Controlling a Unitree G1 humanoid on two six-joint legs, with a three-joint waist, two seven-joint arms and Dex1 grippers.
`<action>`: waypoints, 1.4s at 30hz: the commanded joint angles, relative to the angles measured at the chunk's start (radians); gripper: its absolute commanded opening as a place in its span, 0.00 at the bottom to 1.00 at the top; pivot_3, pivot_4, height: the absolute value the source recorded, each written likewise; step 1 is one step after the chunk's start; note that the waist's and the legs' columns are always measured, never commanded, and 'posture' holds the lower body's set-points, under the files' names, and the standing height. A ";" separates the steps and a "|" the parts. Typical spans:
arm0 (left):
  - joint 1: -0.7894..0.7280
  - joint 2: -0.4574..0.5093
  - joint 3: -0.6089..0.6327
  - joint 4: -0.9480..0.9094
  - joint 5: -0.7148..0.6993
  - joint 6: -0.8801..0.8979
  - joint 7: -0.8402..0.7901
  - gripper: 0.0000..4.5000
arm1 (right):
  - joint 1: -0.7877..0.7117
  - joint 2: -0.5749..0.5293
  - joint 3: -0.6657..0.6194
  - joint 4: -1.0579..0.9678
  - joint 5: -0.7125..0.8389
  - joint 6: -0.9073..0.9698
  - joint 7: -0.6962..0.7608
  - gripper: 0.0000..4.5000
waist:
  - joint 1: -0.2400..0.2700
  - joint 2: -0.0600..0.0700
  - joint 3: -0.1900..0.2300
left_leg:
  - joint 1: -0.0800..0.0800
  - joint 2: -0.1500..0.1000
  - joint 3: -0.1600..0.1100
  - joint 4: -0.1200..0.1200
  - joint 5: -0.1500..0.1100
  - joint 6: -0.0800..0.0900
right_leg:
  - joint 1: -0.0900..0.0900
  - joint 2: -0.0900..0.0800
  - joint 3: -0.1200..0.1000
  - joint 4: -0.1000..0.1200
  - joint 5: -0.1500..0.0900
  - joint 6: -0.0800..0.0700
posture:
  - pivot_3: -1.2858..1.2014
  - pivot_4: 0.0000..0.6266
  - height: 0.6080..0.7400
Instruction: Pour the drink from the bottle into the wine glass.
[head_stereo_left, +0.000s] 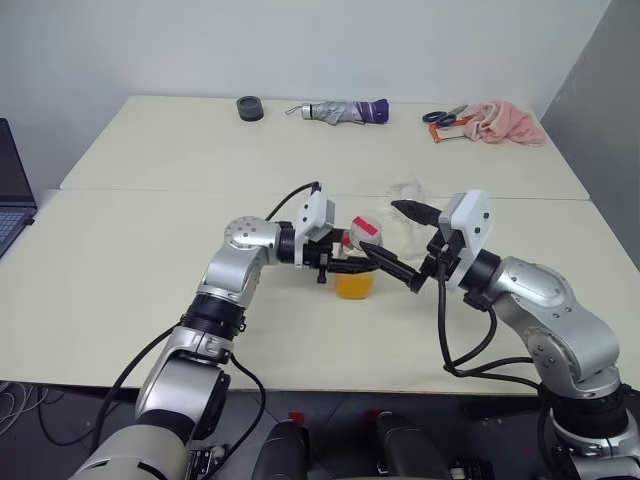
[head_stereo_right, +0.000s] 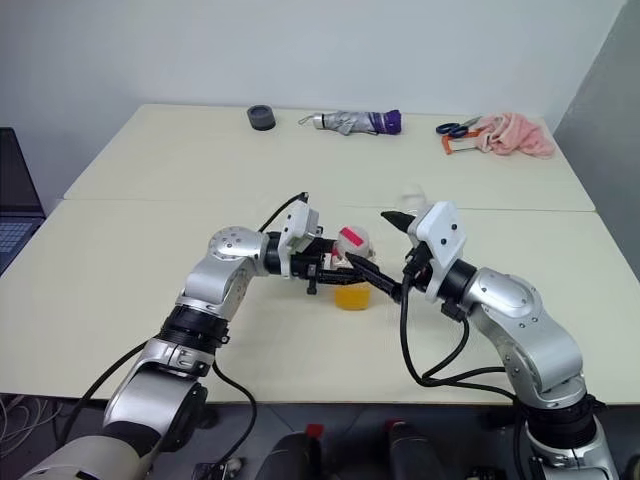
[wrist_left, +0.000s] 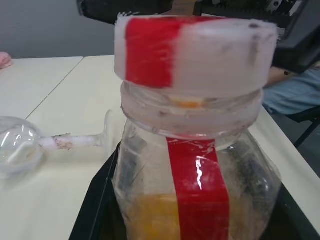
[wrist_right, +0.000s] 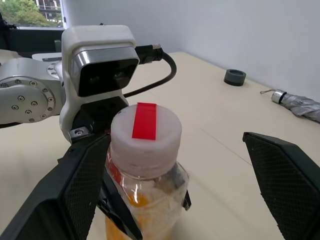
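Centre frame in the eye view, my left gripper (head_stereo_left: 345, 266) clamps the bottle (head_stereo_left: 357, 262) above the surface (head_stereo_left: 130, 250); my right gripper (head_stereo_left: 412, 245) gapes beside it. Left wrist view: wine glass (wrist_left: 20, 147) at mid-left (lying sideways). Right wrist view: cap (wrist_right: 145, 132) at centre.

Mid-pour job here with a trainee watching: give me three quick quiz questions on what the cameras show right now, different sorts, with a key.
1. True or false: the bottle already has its cap off.
2. Which gripper holds the bottle? A) left gripper B) right gripper C) neither
3. Fill in: the wine glass lies on the ____, beyond the bottle, with no drink in it.

Key:
1. False. The white-and-red cap sits on the neck.
2. A. The left gripper is shut on the bottle's body; the right gripper is open, one finger either side of the cap.
3. table.
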 joint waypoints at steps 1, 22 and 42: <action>-0.006 0.003 0.022 -0.053 -0.032 -0.007 -0.015 0.39 | 0.009 -0.021 -0.054 -0.029 0.028 0.010 0.006 1.00 | 0.000 0.000 0.000 | 0.000 0.000 0.000 0.000 0.000 0.000 | 0.000 0.000 0.000 0.000 0.000 0.000 | 0.52 0.24 1.00; -0.008 0.003 0.020 -0.047 -0.027 -0.009 -0.024 0.39 | -0.018 -0.031 -0.051 -0.063 0.086 0.037 -0.005 1.00 | 0.000 0.000 0.000 | 0.000 0.000 0.000 0.000 0.000 0.000 | 0.000 0.000 0.000 0.000 0.000 0.000 | 0.52 0.24 1.00; -0.007 0.002 0.017 -0.053 -0.024 -0.009 -0.022 0.39 | -0.058 0.002 -0.004 -0.055 0.049 0.041 -0.015 1.00 | 0.000 0.000 0.000 | 0.000 0.000 0.000 0.000 0.000 0.000 | 0.000 0.000 0.000 0.000 0.000 0.000 | 0.52 0.24 1.00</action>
